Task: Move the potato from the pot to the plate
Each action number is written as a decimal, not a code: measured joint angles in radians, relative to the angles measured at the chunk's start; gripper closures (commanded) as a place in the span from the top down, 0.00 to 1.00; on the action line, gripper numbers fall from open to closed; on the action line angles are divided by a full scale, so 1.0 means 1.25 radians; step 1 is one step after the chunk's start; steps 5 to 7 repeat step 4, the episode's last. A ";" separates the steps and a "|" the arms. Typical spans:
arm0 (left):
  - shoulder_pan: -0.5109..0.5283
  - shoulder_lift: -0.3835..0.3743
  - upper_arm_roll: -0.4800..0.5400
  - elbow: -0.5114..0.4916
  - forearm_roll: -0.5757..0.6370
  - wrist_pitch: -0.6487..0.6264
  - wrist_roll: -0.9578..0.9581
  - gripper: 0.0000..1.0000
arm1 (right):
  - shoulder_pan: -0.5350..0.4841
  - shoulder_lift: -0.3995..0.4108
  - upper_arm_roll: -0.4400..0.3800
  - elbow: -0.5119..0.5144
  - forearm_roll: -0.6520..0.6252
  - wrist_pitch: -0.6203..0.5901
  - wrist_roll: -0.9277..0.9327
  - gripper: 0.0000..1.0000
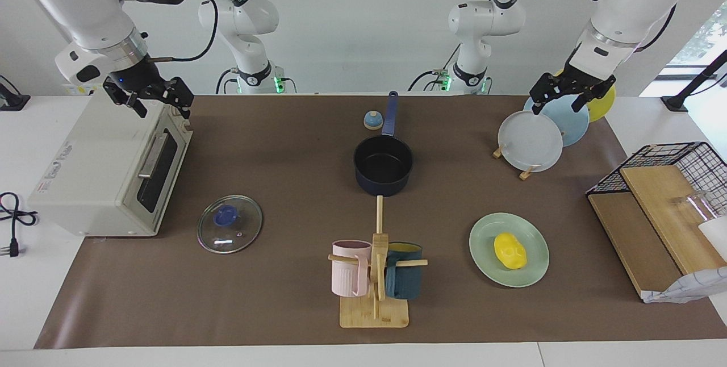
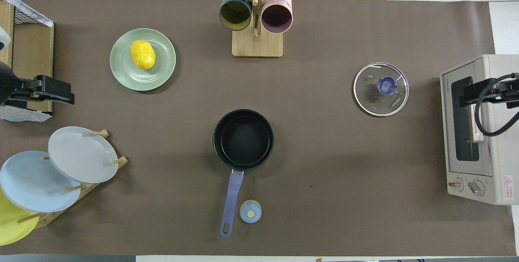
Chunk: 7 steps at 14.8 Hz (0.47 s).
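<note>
1. I see the potato lying on the plate, toward the left arm's end of the brown mat.
2. The pot sits mid-mat, nothing in it.
3. Left gripper, fingers spread, hangs near the plate rack.
4. Right gripper, fingers also spread, hangs over the toaster oven.
5. White wall, white tabletop.

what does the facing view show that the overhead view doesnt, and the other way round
Only the facing view shows both arms whole: the left pincer up near the plate rack, the right pincer over the toaster oven.

Only the overhead view shows the oven's knobs and the insides of the hanging mugs.

Both show the potato lying on the green plate, the pot empty, and its glass lid on the table.
</note>
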 measured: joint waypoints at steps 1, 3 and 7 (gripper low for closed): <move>0.000 0.001 0.000 0.001 0.000 0.001 0.000 1.00 | 0.000 0.000 0.000 0.000 0.000 0.000 0.000 1.00; 0.000 0.003 0.000 0.001 0.000 0.001 0.000 1.00 | 0.000 0.000 0.000 0.000 0.000 0.000 0.000 1.00; 0.000 0.003 0.000 0.001 0.000 0.001 0.000 1.00 | 0.000 0.000 0.000 0.000 0.000 0.000 0.000 1.00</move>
